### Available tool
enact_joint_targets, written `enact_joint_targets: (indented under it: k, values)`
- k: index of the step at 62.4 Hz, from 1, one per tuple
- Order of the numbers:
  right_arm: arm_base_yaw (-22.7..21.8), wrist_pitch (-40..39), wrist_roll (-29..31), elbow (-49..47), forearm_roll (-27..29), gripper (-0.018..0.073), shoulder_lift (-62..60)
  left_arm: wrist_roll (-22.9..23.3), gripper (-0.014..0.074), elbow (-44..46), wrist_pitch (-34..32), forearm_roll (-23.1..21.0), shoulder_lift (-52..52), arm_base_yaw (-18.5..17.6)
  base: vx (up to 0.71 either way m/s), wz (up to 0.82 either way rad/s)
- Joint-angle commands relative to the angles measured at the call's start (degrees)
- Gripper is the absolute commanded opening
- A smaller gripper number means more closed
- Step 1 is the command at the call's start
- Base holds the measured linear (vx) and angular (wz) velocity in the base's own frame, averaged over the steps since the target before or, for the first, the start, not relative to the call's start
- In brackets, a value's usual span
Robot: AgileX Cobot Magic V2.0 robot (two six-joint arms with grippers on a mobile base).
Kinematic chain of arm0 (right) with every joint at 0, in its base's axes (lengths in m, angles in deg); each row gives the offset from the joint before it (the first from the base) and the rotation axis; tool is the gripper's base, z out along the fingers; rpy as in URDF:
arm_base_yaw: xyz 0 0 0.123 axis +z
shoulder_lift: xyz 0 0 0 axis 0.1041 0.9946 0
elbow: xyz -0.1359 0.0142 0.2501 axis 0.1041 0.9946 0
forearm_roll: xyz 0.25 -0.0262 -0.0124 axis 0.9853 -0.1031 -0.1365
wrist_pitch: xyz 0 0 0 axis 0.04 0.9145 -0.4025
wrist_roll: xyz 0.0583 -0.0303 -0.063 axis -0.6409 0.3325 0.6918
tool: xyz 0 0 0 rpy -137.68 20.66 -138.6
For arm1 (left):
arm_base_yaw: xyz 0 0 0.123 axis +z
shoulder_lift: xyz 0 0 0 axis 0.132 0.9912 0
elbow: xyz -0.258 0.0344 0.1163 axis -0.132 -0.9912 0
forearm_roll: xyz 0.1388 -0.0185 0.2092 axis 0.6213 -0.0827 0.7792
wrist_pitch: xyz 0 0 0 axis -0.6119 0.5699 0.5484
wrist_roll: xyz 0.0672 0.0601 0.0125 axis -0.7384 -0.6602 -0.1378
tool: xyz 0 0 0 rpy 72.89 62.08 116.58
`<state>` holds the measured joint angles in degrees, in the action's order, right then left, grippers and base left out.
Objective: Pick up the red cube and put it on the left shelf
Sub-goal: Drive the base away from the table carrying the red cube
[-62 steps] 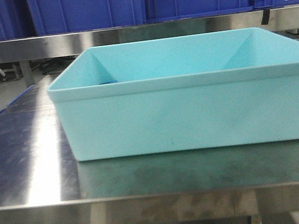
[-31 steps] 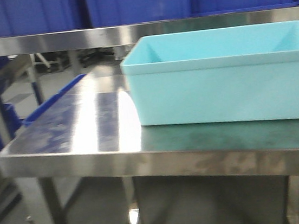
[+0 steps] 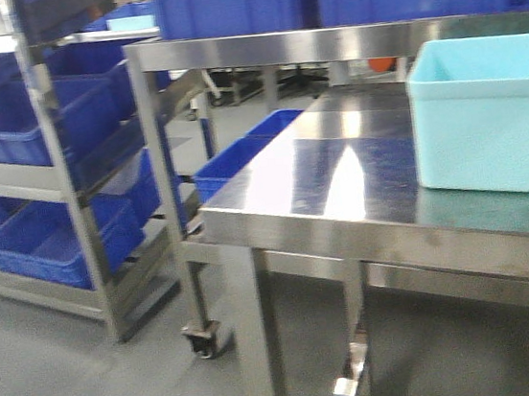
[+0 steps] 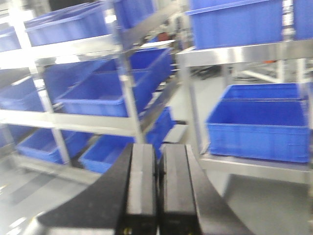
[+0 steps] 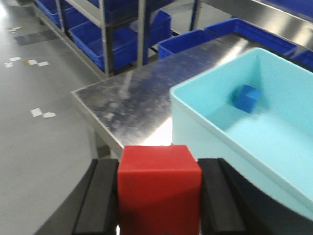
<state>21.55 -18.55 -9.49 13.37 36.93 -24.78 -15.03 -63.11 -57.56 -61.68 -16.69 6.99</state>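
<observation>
Red cube [image 5: 159, 188] sits clamped between the jaws of the right gripper [image 5: 159, 210], seen from the wrist just short of the near corner of the counter [image 5: 127, 100]. A steel shelf rack [image 3: 63, 184] loaded with blue crates [image 3: 23, 121] stands left of the counter. A turquoise bin [image 3: 487, 122] rests on the counter. The left gripper [image 4: 157, 186] has its jaws pressed together on nothing. A blue cube [image 5: 246, 98] lies inside the bin on the counter.

red cube [image 5: 159, 186], blue cube [image 5: 246, 98], turquoise bin [image 3: 489, 141], blue crates [image 4: 259, 132]
</observation>
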Motion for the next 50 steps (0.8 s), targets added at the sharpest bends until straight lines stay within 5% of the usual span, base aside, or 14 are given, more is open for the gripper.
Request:
enact_joint_targets:
  k: [1,50]
  values:
    - [-0.28,-4.27,0.12,-1.89,0.46,0.0059,0.07,-0.03,0.0106,-1.26,-5.16,-0.27,-0.15,-0.07,-0.07,0.41]
    - [-0.28,-4.27,0.12,-1.89,0.46,0.0059,0.07,-0.03,0.0106,-1.26,-5.16,-0.27,-0.15,-0.07,-0.07,0.50]
